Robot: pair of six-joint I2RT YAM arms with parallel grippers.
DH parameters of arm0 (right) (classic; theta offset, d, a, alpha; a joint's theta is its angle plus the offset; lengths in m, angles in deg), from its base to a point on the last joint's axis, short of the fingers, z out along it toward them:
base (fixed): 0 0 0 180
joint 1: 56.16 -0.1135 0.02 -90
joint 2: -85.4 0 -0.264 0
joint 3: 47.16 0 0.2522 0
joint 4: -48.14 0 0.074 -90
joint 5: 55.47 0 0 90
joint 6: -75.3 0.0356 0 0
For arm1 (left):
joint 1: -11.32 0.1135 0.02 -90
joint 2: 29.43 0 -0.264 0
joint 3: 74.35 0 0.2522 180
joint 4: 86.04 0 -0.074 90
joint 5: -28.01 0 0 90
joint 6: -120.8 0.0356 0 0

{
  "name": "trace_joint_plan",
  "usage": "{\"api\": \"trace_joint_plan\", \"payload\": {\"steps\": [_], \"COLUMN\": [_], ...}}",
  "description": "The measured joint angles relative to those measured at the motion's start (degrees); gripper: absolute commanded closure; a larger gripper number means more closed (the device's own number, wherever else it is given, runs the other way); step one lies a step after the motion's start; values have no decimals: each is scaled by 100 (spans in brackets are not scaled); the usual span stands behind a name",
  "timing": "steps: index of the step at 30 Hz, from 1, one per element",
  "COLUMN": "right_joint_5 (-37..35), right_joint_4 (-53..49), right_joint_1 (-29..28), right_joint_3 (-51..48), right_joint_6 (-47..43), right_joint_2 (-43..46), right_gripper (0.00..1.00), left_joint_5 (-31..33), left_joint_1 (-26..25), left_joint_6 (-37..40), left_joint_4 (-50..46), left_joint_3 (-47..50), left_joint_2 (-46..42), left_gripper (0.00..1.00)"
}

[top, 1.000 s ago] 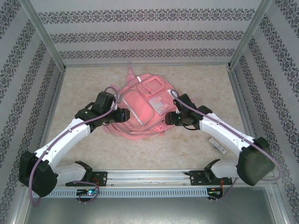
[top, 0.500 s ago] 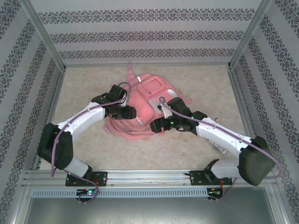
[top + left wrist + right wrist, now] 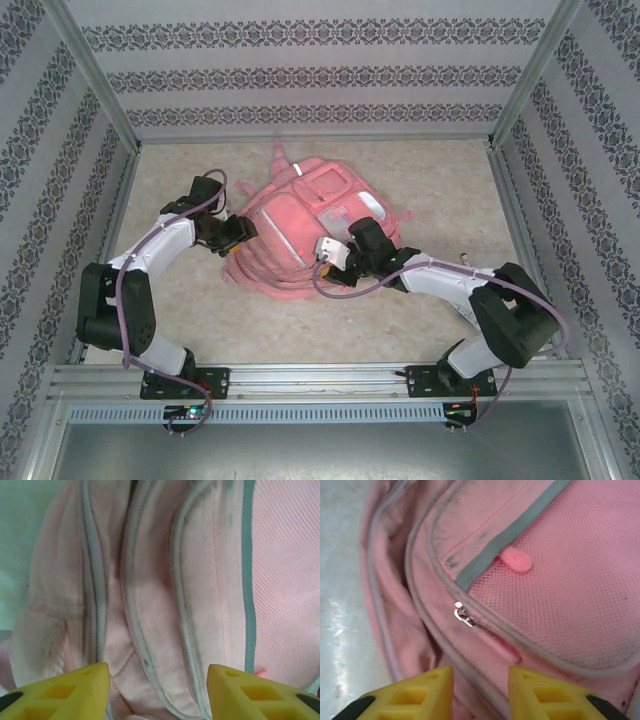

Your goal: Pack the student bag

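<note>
Presently the left gripper has its yellow fingers spread wide. Between them run the piped seams and folds of the student bag, and no fabric is seen pinched. The gripper is at the bag's left edge, with its arm folded back towards the near rail.

The right gripper has its fingers drawn close, leaving a narrow gap above a grey-piped ridge of the bag. Whether they pinch that ridge cannot be told. Just beyond the fingertips lies a small metal zip slider. Further on, a pink rubber pull tab rests against the mesh pocket. In the top view this gripper is at the bag's near right side.

The bag lies flat on the table, front pockets up and straps towards the far wall.

The step in hand appears to be taking hold at a zip line, either to open or to shut a compartment. The next move probably calls for the right fingers to reach forward onto the slider, which is small and easily missed. The left gripper would need to clamp a seam so that the soft fabric stays taut and does not bunch.
</note>
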Motion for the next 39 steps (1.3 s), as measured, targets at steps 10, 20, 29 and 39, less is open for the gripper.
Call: {"api": "trace_joint_plan", "payload": {"steps": [10,20,29,39], "right_joint_5": [-509,-2026,-3296,-1473], "right_joint_4": [962,2118,3213,3414], "right_joint_1": [-310,-890,-1263,-887], "right_joint_3": [-267,-629,-629,-846], "right_joint_6": [-94,-87,214,1193], "right_joint_2": [-389,-658,-1408,-1287], "right_gripper": [59,57,67,75], "left_joint_5": [208,284,269,219], "left_joint_1": [210,212,275,157], "left_joint_6": [-66,105,208,166], "left_joint_4": [378,975,1449,1694], "left_joint_3": [468,940,1204,1591], "left_joint_2": [330,289,243,-136], "left_gripper": [57,78,86,89]}}
